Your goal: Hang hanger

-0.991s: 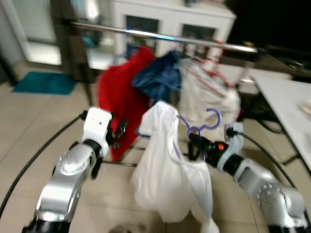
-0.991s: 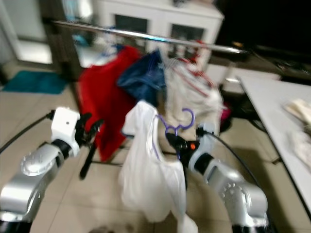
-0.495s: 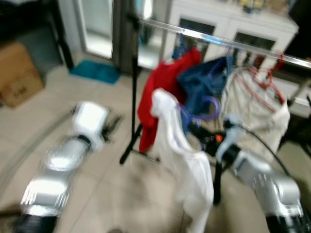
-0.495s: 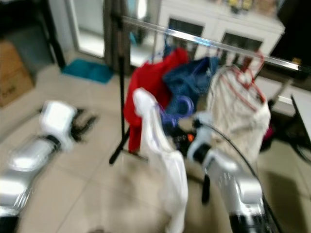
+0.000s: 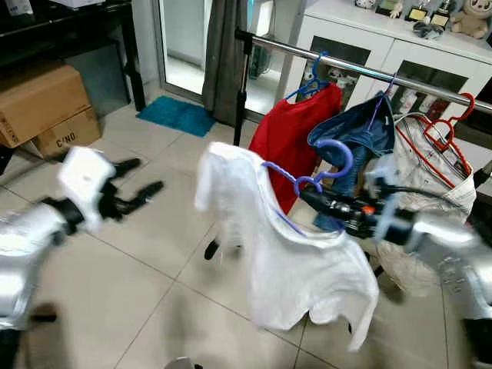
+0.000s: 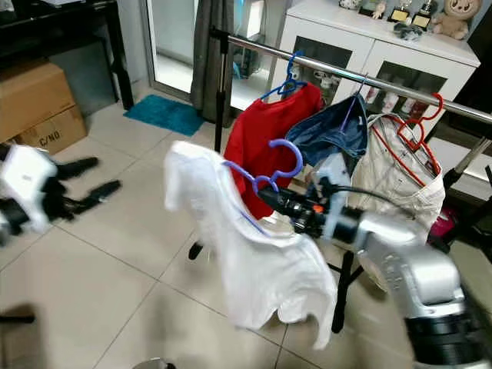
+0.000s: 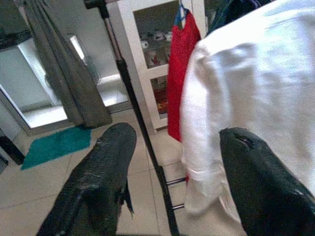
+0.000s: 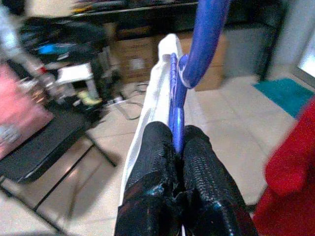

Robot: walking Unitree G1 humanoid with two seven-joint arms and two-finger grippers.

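Compared with a second ago the whole scene has swung: the camera now takes in more of the room to the left, with cardboard boxes [image 5: 42,108] and a teal mat [image 5: 177,115] on the tiled floor [image 5: 154,254], and the clothes rail [image 5: 369,73] sits farther right and reads sharply instead of blurred. The right tool [image 5: 311,198] still pinches the purple hanger [image 5: 327,165] just below its hook, and the white shirt [image 5: 284,246] still drapes from it, held below the rail and in front of the red garment [image 5: 288,142], the blue denim garment [image 5: 361,134] and the cream garment [image 5: 427,200] hanging there. The left tool [image 5: 142,181] has spread away to the left, farther from the shirt than before, its fingers parted around nothing.

The right wrist view shows the grip closely: both black fingers [image 8: 157,162] pressed together on the hanger's purple stem, the shirt's collar just behind. The left wrist view shows its fingers [image 7: 103,182] wide apart, with the rail's dark upright pole [image 7: 142,142] and a grey curtain [image 7: 64,78] beyond.
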